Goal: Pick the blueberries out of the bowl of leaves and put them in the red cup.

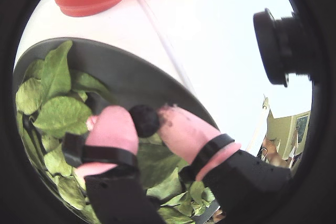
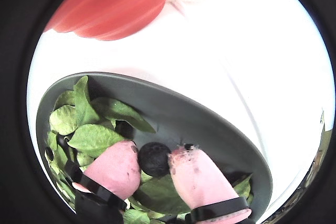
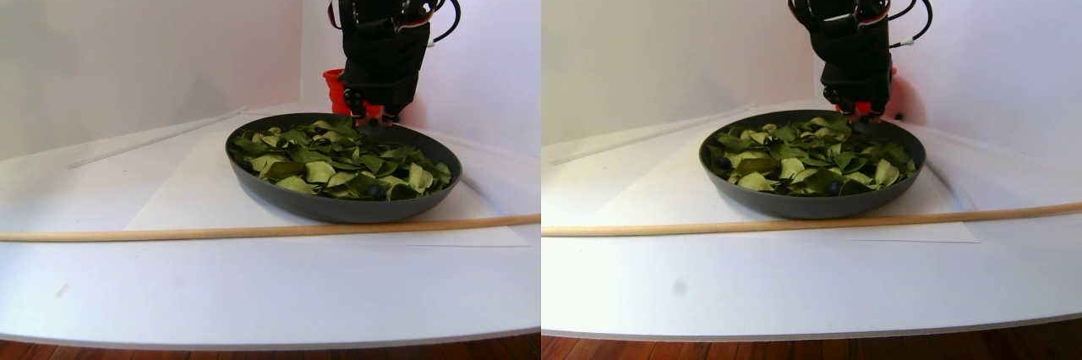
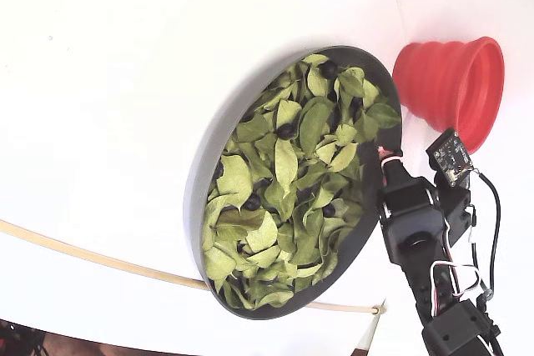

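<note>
end effector (image 2: 154,157) pinches one blueberry (image 2: 154,158) only at the pink fingertips (image 1: 113,127), so it may roll out into the leaves (image 1: 58,114) before reaching the red cup (image 2: 113,3).

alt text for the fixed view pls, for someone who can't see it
A dark grey bowl heaped with green leaves and a few blueberries sits on a white table. The red cup stands beside it; the gripper reaches over the bowl's rim.
</note>
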### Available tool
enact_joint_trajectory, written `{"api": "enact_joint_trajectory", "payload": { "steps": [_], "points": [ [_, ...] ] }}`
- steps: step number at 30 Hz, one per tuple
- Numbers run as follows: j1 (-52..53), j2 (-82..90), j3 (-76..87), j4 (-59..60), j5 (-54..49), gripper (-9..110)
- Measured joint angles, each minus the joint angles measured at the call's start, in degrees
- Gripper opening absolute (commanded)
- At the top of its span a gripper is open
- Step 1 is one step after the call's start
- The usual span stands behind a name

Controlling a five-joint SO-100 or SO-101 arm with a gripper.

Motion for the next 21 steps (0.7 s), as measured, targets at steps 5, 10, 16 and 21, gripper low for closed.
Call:
{"api": "enact_joint_trajectory", "payload": {
  "steps": [5, 10, 16, 21],
  "points": [
    [0.0, 2.3, 2.0, 1.3, 0.0, 10],
    [-0.4, 4.6, 4.2, 2.1, -1.4, 10],
    [-0.4, 7.9, 6.2, 3.0, -2.6, 10],
    [-0.4, 10.7, 7.9, 4.0, -3.4, 10]
  ]
}}
